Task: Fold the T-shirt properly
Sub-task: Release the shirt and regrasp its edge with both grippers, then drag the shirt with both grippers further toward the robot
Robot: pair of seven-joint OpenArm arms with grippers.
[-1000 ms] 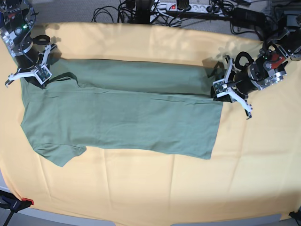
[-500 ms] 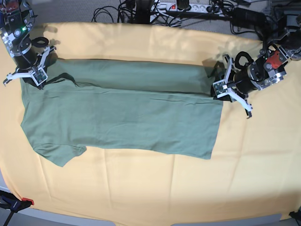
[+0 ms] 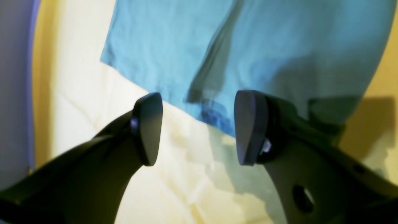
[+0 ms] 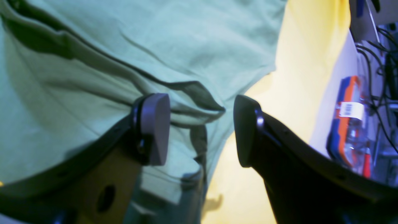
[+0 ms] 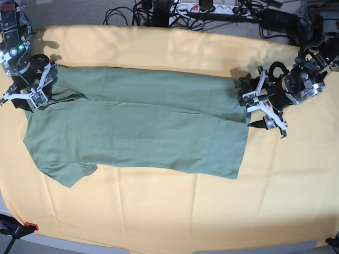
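The sage-green T-shirt (image 5: 137, 132) lies flat on the yellow-orange cloth (image 5: 159, 211), neck end to the left and hem to the right, with its far long edge folded over. My left gripper (image 5: 256, 112) is open and empty at the hem's far corner. In the left wrist view, where the shirt (image 3: 248, 37) looks blue, the gripper (image 3: 199, 127) straddles the hem edge without touching it. My right gripper (image 5: 21, 100) is open at the shoulder end. In the right wrist view it (image 4: 202, 127) straddles a fold of the shirt (image 4: 155, 46).
Cables and a power strip (image 5: 212, 8) lie beyond the cloth's far edge. A red clamp (image 5: 29, 227) sits at the front left corner. An orange and blue object (image 4: 345, 124) stands off the cloth's edge in the right wrist view.
My right gripper has drawn back slightly outward from the shirt's shoulder end. The folded far strip now lies flatter and wider, and the cloth at the left shoulder has spread out.
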